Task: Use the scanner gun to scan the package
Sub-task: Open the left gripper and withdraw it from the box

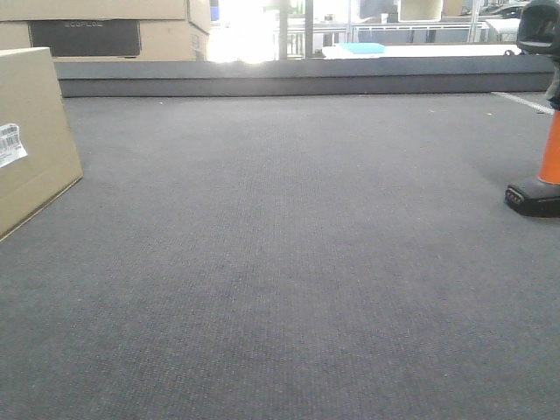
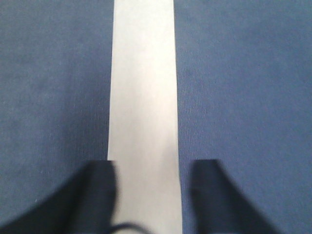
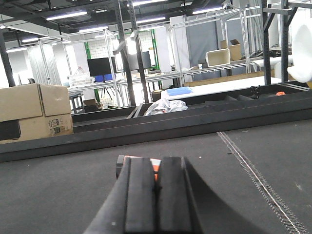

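Stacked cartons [image 1: 105,31] with a dark printed panel — behind them, a blue tray [image 1: 361,48] on a white table [image 1: 420,52].

the package [image 1: 31,136] carries a white barcode label [image 1: 10,143], its print too small to read. the dark panel [image 1: 84,38] on the stacked cartons [image 1: 105,28] bears faint, illegible lettering.

Upright package [image 1: 35,140]; standing scanner gun [image 1: 542,166]

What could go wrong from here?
The package stands on edge; the left gripper straddles its narrow top with a gap on one side, so uneven closing could tip it. The scanner gun stands on a small foot; the right gripper shows only an orange sliver, so any hold may be shallow.
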Motion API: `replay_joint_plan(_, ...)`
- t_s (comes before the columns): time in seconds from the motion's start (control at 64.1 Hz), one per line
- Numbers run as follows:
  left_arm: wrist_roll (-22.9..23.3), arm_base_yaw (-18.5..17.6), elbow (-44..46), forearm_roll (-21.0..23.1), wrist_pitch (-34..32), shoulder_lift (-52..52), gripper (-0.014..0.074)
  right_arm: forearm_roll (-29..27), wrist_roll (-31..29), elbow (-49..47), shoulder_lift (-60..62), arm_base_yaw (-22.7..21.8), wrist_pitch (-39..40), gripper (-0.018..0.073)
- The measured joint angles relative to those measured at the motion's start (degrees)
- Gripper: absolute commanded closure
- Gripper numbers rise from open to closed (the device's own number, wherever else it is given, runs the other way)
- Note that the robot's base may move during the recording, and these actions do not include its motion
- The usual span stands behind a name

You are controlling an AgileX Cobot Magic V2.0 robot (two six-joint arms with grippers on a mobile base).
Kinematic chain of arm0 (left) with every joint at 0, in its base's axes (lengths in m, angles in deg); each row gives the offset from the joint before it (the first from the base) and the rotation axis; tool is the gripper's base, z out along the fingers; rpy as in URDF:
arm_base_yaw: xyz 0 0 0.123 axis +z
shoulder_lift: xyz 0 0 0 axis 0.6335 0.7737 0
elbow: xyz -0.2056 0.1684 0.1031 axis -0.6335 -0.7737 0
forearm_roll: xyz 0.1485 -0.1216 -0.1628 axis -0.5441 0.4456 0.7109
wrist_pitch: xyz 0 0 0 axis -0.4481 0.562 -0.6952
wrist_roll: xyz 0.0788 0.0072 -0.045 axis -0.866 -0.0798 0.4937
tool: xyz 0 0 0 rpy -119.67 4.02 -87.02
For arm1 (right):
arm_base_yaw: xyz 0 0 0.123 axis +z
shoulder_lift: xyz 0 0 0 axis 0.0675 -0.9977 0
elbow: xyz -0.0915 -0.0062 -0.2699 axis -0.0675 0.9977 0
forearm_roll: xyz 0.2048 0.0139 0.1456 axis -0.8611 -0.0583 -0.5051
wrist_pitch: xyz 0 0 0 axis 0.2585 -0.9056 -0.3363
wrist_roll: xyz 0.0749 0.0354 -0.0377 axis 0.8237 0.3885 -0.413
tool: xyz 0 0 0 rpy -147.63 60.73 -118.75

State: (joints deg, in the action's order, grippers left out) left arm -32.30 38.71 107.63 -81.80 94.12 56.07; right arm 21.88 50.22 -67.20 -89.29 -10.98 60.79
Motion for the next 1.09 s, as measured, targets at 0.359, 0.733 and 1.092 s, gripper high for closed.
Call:
replay_joint_plan(0.359, 1.5, 0.0, -11.4, 0.0, -7.3, -10.5, 0.0708, 0.0, 0.0, 0.0, 0.0, 0.0, 0.0, 0.0728)
replay_joint_plan(0.733, 3.8, 0.1, -34.8, 0.5, -38.4, -32.9, 0.0708, 0.0, 0.0, 0.0, 0.0, 0.0, 0.0, 0.0728)
replay_joint_plan(1.092, 4.5, 0.1, -40.1, 0.5, -44.3, -46.8, 0.0708, 0.0, 0.0, 0.0, 0.0, 0.0, 0.0, 0.0728)
